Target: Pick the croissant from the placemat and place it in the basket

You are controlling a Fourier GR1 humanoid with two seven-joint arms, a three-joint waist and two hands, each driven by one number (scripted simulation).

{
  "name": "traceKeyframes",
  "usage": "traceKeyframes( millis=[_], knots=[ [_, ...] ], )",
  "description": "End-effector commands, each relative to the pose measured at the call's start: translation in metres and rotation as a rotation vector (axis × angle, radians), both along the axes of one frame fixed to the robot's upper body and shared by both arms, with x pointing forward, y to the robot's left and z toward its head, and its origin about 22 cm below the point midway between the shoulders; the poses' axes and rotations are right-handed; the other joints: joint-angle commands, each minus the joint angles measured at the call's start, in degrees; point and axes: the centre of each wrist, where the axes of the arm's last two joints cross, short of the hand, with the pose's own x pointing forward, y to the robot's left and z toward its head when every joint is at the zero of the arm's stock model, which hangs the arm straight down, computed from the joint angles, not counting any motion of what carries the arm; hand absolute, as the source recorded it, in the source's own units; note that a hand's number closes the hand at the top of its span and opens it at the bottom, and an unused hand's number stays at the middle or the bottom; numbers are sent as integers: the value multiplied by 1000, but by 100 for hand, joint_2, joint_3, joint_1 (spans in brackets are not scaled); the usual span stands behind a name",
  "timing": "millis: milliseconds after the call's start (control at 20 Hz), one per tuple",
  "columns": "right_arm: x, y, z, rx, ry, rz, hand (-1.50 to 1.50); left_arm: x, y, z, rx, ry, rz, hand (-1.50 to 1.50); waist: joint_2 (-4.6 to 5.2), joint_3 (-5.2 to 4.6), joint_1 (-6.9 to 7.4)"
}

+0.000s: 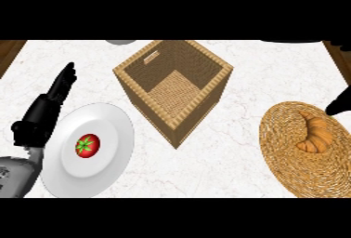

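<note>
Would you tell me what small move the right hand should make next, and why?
Probably lower the right hand onto the croissant: it lies untouched on the placemat, the hand is just beside it at the view's right edge, and the basket holds nothing yet.

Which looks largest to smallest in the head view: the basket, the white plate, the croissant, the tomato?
1. basket
2. white plate, though it looks near the basket in size, so this order is unsure
3. croissant
4. tomato

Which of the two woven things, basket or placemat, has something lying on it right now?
The round flat placemat at right; the croissant lies on it. The square basket holds nothing.
</note>
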Motion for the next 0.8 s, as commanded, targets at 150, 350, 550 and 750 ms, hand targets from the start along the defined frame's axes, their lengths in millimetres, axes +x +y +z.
traceKeyframes(
  millis=[150, 350, 550, 750],
  knots=[
    [15, -6, 44, -84, 262, 37, -150, 0, 9, 7, 8, -13, 2, 0, 12, 26, 52],
    [18, -41, 27, -80, 305, 10, -150, 2, -2, 3, 5, -16, 5, 0, 24, 36, 1],
    [17, -30, -12, -109, 343, 28, -150, -16, 13, 1, 1, 4, -8, 0, 9, 36, -15],
    [36, -27, -42, -127, 351, 29, -150, -1, -14, 14, -10, 2, -26, 0, 44, 41, 53]
  ],
)
